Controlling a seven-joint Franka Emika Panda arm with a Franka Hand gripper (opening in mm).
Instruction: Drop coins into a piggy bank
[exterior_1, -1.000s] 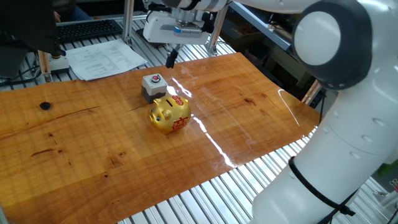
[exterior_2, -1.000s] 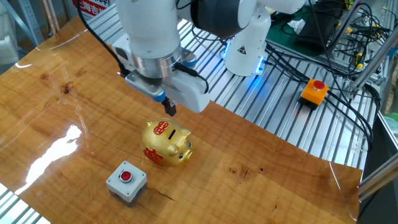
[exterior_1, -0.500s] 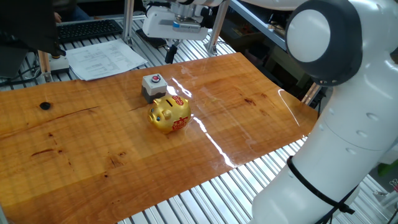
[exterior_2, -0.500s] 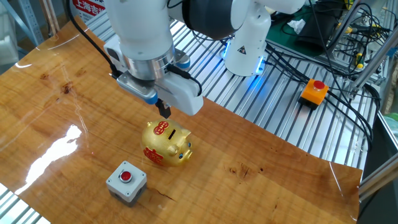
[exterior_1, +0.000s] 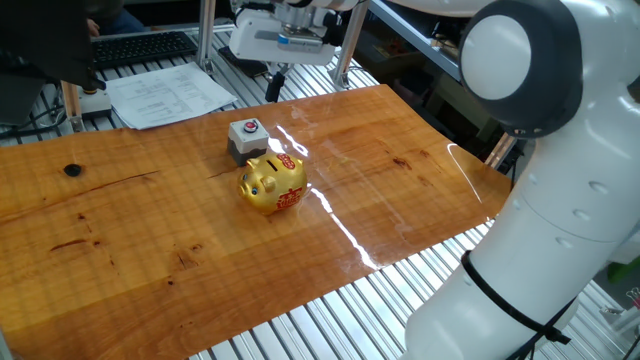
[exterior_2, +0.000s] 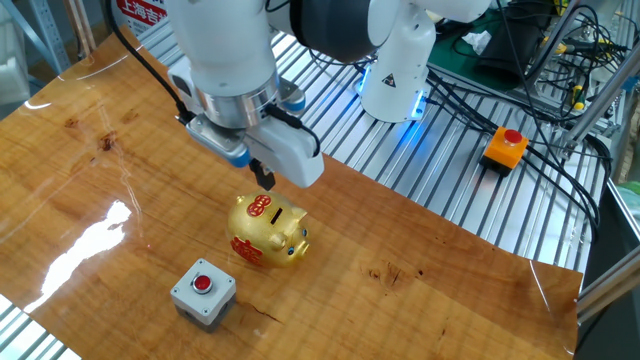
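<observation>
The piggy bank (exterior_1: 272, 182) (exterior_2: 267, 229) was seen standing on the table (exterior_1: 120, 220), below the gripper (exterior_1: 273, 87) (exterior_2: 266, 179) and apart from it. The gripper's fingers were held close together; whether anything was pinched between them could not be told.

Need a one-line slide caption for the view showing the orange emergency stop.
Gripper hovers above the shiny gold pig-shaped bank, beside a grey box with red button.
</observation>
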